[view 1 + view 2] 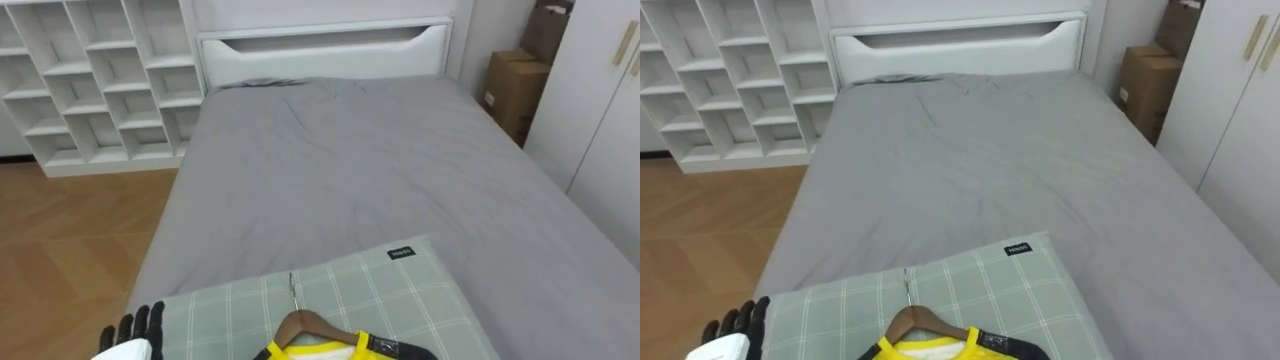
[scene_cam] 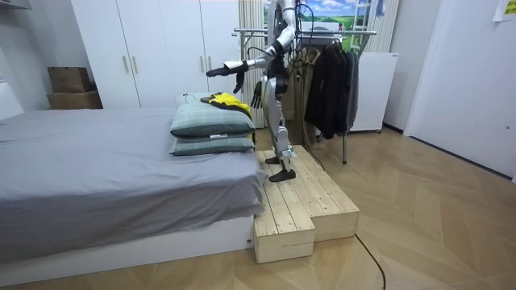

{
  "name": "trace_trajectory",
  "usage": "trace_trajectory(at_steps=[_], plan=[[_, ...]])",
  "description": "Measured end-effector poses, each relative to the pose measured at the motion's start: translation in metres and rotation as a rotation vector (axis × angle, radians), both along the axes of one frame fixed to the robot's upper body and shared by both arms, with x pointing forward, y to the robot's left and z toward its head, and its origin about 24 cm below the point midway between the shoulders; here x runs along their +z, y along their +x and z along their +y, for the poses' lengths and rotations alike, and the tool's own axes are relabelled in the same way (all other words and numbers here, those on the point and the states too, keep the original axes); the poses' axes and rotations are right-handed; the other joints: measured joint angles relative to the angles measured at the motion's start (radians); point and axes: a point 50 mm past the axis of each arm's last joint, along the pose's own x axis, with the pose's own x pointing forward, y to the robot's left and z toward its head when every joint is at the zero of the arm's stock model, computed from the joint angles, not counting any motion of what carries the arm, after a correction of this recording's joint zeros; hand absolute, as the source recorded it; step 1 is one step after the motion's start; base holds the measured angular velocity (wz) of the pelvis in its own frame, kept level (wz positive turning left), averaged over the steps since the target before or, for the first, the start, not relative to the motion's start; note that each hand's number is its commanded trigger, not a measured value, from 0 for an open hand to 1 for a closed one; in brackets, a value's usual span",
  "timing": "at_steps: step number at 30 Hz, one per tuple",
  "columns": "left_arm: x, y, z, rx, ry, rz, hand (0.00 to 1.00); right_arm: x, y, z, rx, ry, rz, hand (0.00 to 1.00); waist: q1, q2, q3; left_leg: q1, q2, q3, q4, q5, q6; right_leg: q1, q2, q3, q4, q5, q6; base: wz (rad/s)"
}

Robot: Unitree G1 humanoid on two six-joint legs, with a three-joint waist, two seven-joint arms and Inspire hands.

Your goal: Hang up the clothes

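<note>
One white cubby shelf [image 1: 90, 80] stands at the far left on the wooden floor [image 1: 60, 240], beside the bed's head end. Low at the left we see the left hand [image 1: 138, 322] raised beyond the left edge of the plaid pillow [image 1: 400, 300]. Its dark fingers [image 1: 150, 318] are straight, slightly apart, and holding nothing.

To the right of those fingers, with a strip of pillow between, lies the wooden hanger [image 1: 305, 325]. Its metal hook points toward the headboard [image 1: 320, 50]. The hanger carries the yellow garment [image 1: 278, 350], which has black trim, and both rest on the pillow's near edge, untouched by the hand.

Beyond the pillow the grey bed [image 1: 350, 170] runs up to the headboard. Past the bed's right edge stand cardboard boxes [image 1: 515, 85], then a white wardrobe [image 1: 600, 120].

From the room view's left, the bed runs to its near end, where the plaid pillow sits on top of a lower pillow [image 2: 211, 146]. The yellow garment lies on top of the stack. Above it and clear of it, we see an arm stretched out level with its fingers pointing along the bed, which we take to be the left.

The right hand [image 2: 256, 93] hangs lower, near the hip, with its fingers apart and holding nothing. The robot stands upright on a wooden platform [image 2: 298, 201] at the bed's end. Behind it is a clothes rack [image 2: 322, 34] hung with dark clothes [image 2: 330, 89].
</note>
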Motion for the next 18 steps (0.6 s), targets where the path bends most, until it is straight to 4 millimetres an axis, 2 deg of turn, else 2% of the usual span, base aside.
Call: trace_trajectory(at_steps=[6,13,18], plan=[[0.0002,0.0005,-0.0008,-0.006,-0.006,-0.002,0.0,-0.0004,0.0009,0.0018,0.003,-0.004,-0.007,0.0,-0.003,-0.006,0.0003,-0.001,0.0,0.0,0.0,0.0,0.0,-0.002,0.0,0.001,0.0,0.0,0.0,0.0],[-0.0006,0.0008,-0.0026,-0.022,-0.02,0.014,0.0,0.0003,0.0036,0.0027,0.016,-0.017,-0.033,0.0,-0.017,-0.016,0.0064,-0.001,0.0,0.002,-0.001,0.0,0.0,-0.005,0.0,0.002,0.0,0.0,0.0,0.0],[-0.0018,-0.0001,-0.0023,-0.024,-0.024,0.02,0.0,-0.0001,0.001,0.0025,0.005,-0.033,-0.033,0.0,-0.017,-0.022,0.0059,0.002,0.0,0.006,-0.001,0.0,0.0,-0.005,0.0,0.007,0.0,0.0,0.0,-0.02]])
